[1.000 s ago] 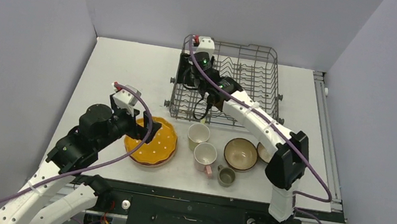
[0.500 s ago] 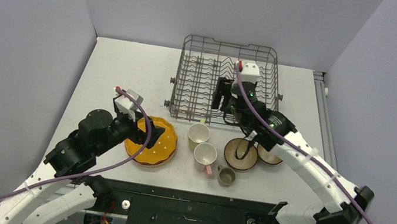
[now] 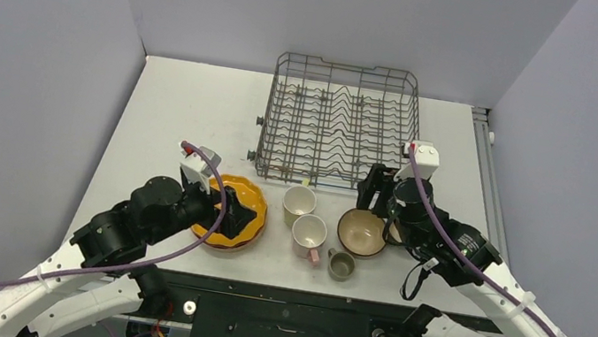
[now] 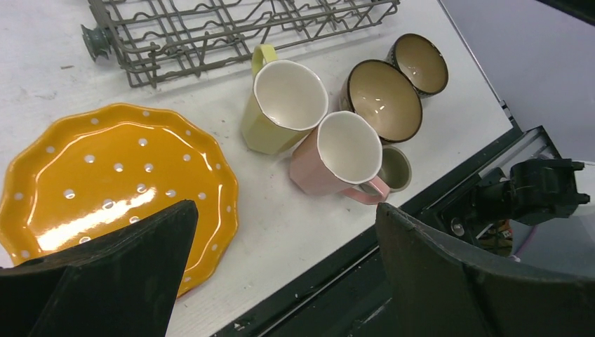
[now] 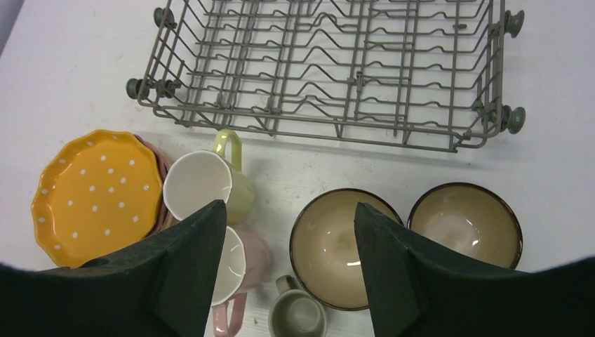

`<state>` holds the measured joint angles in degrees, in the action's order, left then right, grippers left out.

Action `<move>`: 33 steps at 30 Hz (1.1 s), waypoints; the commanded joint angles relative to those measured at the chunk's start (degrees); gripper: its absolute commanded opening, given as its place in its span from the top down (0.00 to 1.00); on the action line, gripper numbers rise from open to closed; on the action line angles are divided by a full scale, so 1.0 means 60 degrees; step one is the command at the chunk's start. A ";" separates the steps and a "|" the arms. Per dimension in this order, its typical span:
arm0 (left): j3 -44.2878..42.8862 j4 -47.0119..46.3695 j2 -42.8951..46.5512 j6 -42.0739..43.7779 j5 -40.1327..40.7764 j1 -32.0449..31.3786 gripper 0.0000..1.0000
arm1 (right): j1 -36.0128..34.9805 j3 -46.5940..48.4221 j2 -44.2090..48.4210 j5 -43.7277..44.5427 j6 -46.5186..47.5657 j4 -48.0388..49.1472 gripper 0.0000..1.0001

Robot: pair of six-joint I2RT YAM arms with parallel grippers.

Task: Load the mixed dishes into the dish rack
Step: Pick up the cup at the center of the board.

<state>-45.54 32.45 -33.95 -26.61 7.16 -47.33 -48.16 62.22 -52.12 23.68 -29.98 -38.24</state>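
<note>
The grey wire dish rack [image 3: 270,115] stands at the back with no dish in it. In front of it are the orange dotted plate [image 3: 249,190], stacked on a pink plate [image 5: 163,168], the yellow mug [image 3: 299,202], pink mug [image 3: 309,233], small grey cup [image 3: 341,265] and two brown bowls [image 3: 361,231] [image 5: 466,221]. My left gripper [image 3: 245,216] is open and empty above the orange plate's right part [image 4: 119,175]. My right gripper [image 3: 374,193] is open and empty above the rack's front edge, just behind the bowls.
The table's near edge [image 4: 330,253] and a black frame run just in front of the mugs. Grey walls enclose the left, back and right. A metal rail [image 3: 494,216] runs along the right side.
My right arm has swung from over the rack's back left toward the near right, to just behind the bowls. My left gripper has moved right, further over the orange plate.
</note>
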 commanded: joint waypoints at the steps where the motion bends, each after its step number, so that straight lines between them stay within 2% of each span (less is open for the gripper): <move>1: 0.0062 0.0004 0.0071 -0.1235 0.0006 -0.0339 0.04 | -0.0105 -0.0414 0.0396 -0.0030 -0.0431 -0.0550 0.38; 7: 0.0380 0.0061 -0.0206 -0.2030 0.0338 -0.0877 0.03 | -0.0262 -0.0982 0.0539 -0.0608 -0.0743 -0.0773 0.41; 16: 0.0763 -0.0025 -0.0408 -0.3201 0.0516 -0.1378 0.03 | -0.1206 -0.1009 -0.0430 -0.0663 -0.0921 -0.0796 0.43; 23: 0.1071 -0.0021 -0.0458 -0.3467 0.0372 -0.1406 0.04 | -0.1650 -0.0863 -0.1704 -0.0523 -0.1008 -0.0506 0.43; 33: 0.1282 0.0294 0.0053 -0.3437 0.0428 -0.1415 0.04 | -0.1661 -0.0241 -0.3157 -0.0628 -0.0843 -0.0368 0.47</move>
<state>-37.80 34.28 -35.14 -46.65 9.23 -55.46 -57.84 57.39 -68.93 19.66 -35.20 -42.78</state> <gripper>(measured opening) 0.965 0.534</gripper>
